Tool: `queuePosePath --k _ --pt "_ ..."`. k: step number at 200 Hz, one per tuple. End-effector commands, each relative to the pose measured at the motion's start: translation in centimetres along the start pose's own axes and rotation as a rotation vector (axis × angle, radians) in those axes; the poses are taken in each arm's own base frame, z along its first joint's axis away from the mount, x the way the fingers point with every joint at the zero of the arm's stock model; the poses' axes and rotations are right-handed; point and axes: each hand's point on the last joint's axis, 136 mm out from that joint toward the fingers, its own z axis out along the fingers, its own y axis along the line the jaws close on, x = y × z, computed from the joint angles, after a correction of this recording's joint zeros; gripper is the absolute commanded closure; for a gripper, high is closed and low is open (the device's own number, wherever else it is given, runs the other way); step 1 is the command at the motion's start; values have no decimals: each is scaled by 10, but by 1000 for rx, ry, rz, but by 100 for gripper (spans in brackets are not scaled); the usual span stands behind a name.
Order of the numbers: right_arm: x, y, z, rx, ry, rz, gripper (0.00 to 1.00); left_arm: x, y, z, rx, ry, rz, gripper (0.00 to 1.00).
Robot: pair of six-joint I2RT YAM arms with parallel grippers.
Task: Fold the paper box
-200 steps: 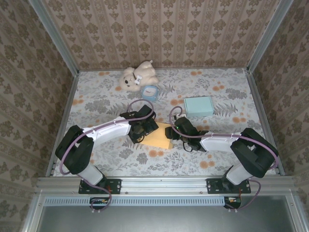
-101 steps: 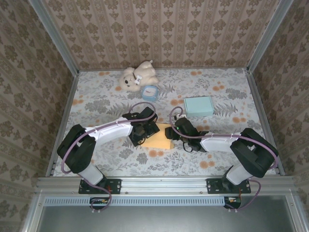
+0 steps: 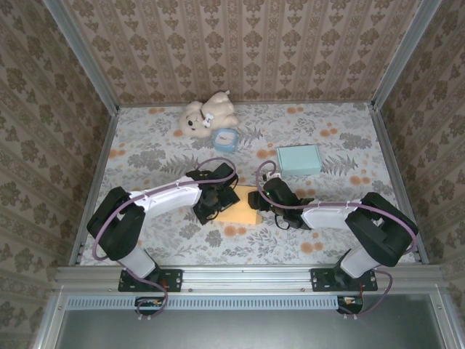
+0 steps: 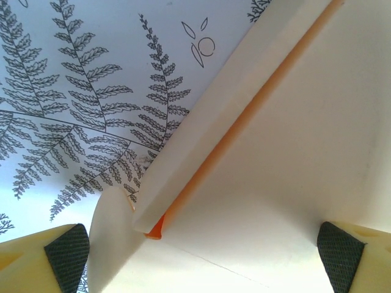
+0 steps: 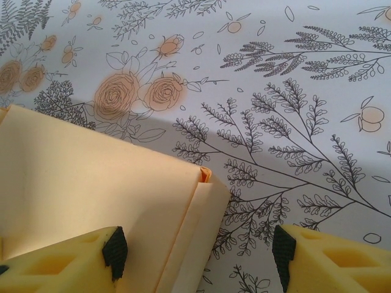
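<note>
The left gripper has slid a little toward the front edge over the left end of the paper box. The box lies mid-table, nearer the front edge. The gripper's jaws are released and stand wide, and in the wrist view they straddle a raised flap. The right gripper stays at the box's right end, its fingers parted around the folded corner and clamping nothing. The left arm seems set to press that flap down, so folding is underway but not finished.
</note>
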Motion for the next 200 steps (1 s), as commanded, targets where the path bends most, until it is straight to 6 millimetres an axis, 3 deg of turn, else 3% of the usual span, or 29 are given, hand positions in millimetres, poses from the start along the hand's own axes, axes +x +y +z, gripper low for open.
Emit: queuePosePath --k 1,63,142,200 --pt "26 -10 3 29 77 -11 33 2 0 1 -8 4 -17 4" --pt "26 -12 -1 35 71 -16 33 1 6 7 -25 -4 -23 8" --pt "30 -11 2 31 75 -4 33 8 -3 10 6 29 -26 12" --pt "30 -12 1 36 73 -6 33 9 5 22 -20 44 -32 19"
